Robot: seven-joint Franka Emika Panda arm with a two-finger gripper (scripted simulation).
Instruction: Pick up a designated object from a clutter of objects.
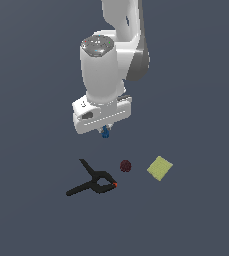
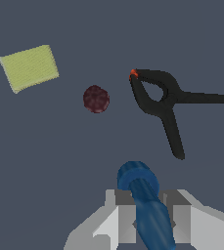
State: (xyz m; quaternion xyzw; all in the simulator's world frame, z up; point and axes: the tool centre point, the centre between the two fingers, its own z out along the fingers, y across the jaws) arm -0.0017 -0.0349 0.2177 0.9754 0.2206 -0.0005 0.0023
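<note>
The blue piece (image 2: 145, 205) sits clamped between my gripper's (image 2: 150, 222) fingers, lifted clear above the clamp (image 1: 93, 184), ball (image 1: 125, 166) and block (image 1: 159, 168), but being small and rounded it could, I judge, slip out if I jolt.

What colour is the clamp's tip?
Orange, on a black clamp; the tip shows best in the wrist view.

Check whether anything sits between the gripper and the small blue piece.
Nothing does: the gripper is already shut on the small blue round-ended piece, lifted above the black spring clamp, dark red ball and yellow-green square block.
</note>
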